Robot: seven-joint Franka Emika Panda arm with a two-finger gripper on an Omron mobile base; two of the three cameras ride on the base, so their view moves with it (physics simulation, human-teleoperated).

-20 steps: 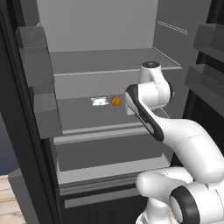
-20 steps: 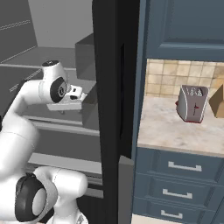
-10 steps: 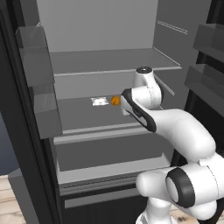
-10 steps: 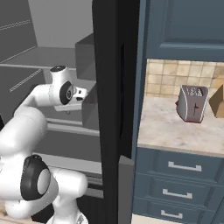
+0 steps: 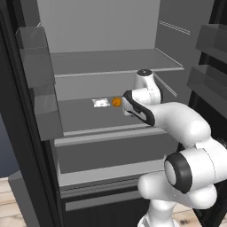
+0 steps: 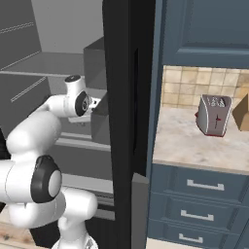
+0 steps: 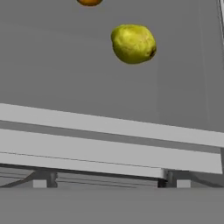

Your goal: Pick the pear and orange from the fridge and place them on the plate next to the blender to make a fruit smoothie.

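Inside the open fridge point(image 5: 106, 40), the biggest thing in the room, grey shelves run across and clear door bins hang on both sides, with the door swung wide so the arm can reach in. I count one fridge and, from where I stand, two shelves at working height. The white arm bends in over the middle shelf point(image 5: 84, 117), its hand held low and level with the fruit, which I judge is the approach for a first pick.

To the right of the fridge door a stone worktop point(image 6: 194, 143) carries one grey toaster point(image 6: 213, 115) and the corner of one brown box point(image 6: 241, 113) at the far right. Neither plate nor blender can be made out from here.

On the middle shelf lie one small white packet point(image 5: 101, 103) and, just right of it, one orange point(image 5: 116, 102). The hand's own camera shows one pear point(image 7: 133, 43) resting on the shelf ahead, with the orange beyond it at the frame's top edge. Both fruits sit loose on the shelf, apart from each other, untouched.

As for the gripper, I cannot tell whether its fingers are wide or narrow; nothing appears to be held.
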